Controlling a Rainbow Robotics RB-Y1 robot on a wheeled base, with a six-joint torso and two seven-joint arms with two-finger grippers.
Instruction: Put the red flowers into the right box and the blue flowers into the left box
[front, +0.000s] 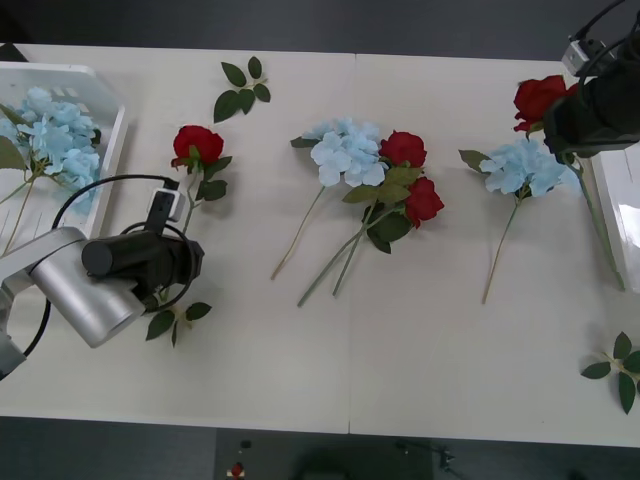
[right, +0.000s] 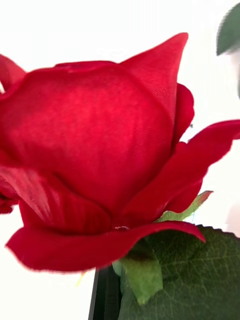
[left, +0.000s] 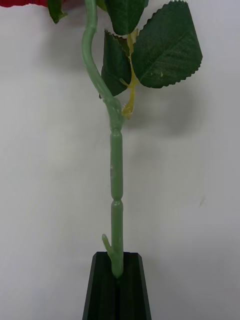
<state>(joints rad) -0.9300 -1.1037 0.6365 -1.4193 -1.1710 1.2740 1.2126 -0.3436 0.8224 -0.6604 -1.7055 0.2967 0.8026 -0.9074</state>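
Red flowers scattered on bench (front: 300, 370): one rose (front: 198, 143) at left, stem (left: 116, 190) pinched between black fingers of left gripper (left: 117, 280), near-left. Two roses (front: 412, 175) mid-bench, lying against blue hydrangea (front: 345, 150). Another blue hydrangea (front: 525, 165) at right, on bench. Right gripper far right, above right box (front: 622, 215) edge, clamped on rose (right: 95, 165) just below head, bloom raised off bench. Left box (front: 105, 125), far left, holds blue flowers (front: 55, 140).
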